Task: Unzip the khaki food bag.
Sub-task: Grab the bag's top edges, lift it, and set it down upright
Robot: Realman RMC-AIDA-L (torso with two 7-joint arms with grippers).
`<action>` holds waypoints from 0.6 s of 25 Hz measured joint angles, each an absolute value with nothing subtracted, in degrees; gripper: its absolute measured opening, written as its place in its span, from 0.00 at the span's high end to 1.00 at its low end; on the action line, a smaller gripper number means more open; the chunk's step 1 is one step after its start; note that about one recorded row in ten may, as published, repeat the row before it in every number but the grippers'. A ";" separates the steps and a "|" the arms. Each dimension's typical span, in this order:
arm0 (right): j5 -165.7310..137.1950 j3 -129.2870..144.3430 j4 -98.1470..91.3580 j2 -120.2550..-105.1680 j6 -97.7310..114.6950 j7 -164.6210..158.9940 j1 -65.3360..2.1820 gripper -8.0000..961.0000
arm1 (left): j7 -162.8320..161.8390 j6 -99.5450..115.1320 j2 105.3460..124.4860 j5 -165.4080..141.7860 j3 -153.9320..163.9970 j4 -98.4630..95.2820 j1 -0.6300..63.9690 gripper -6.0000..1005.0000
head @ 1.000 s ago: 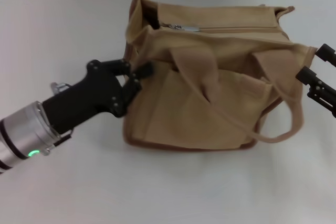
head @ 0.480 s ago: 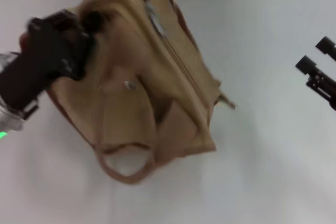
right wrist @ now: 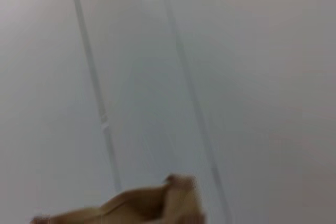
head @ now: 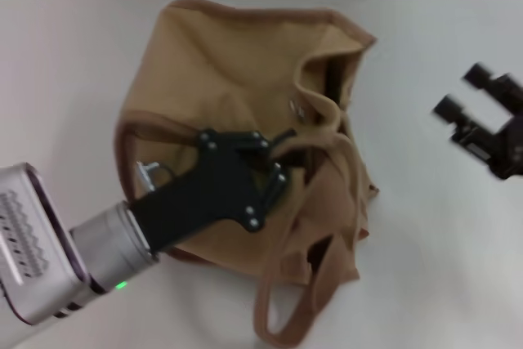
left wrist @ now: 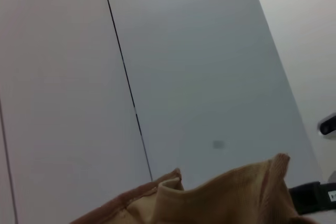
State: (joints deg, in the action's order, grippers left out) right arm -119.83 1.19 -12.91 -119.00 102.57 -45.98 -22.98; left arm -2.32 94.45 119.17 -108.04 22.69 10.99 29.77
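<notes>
the khaki food bag (head: 237, 112) lies tipped over near the surface's (head: 425, 284) far edge. the left gripper (head: 274, 165) is clenched on its fabric; the right gripper (head: 466, 100) hangs released, apart. risk: zipper hidden underneath, the bag dragging instead of unzipping.

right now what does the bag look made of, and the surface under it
The khaki food bag looks like soft, matte tan canvas or similar woven cloth: it folds and slumps, with darker brown trim at the edge and limp fabric handles. The table looks like a smooth, hard, off-white surface, perhaps laminate. The left pincer looks like matte black plastic or metal with visible screws.
</notes>
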 joint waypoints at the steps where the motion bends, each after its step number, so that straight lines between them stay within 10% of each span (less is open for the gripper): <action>1: -119.84 2.76 -12.91 -119.00 102.35 -45.29 -23.29 0.22 | -2.25 94.34 119.17 -108.27 22.60 11.43 29.97 0.92; 15: -119.87 11.13 -3.48 -119.52 94.24 -27.51 -25.96 0.22 | -2.57 93.25 119.26 -108.57 22.60 12.52 31.22 0.92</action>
State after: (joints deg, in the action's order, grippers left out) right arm -119.87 11.13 -3.48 -119.52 94.24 -27.51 -25.96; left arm -2.57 93.25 119.26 -108.57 22.60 12.52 31.22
